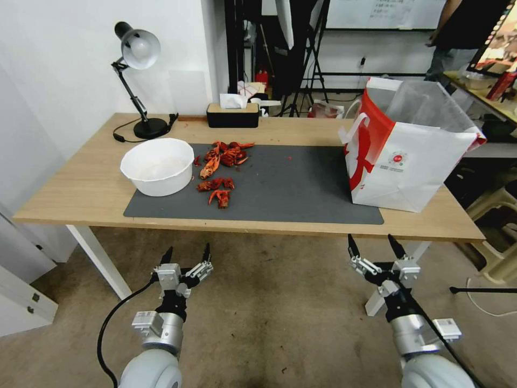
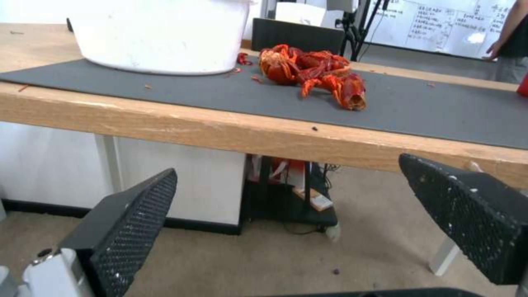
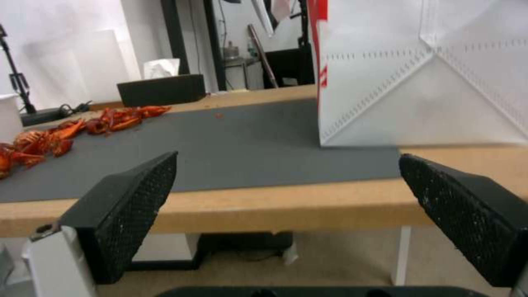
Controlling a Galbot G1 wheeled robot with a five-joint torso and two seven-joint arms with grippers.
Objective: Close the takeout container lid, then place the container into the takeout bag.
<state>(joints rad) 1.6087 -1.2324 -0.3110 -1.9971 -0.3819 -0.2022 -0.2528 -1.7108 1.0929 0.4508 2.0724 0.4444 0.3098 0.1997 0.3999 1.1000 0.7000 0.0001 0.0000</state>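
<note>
Desk (image 1: 81, 194): pale wood, dark grey mat (image 1: 301, 188) across middle; bare floor in front, cluttered room behind.

Takeout bag (image 1: 409, 161): stands upright at mat's right end, mouth open, clear liner showing. Judged light, floppy paper; would tip if nudged; handles best hold.

White bowl (image 1: 157, 164): on mat's left end.

Crayfish shells (image 1: 221, 167): scattered on mat beside bowl.

Container and lid: not spotted on mat; handling unjudgeable.

Left gripper (image 1: 187, 255), right gripper (image 1: 376, 245): below desk's front edge, well short of mat, fingers spread, empty.
</note>
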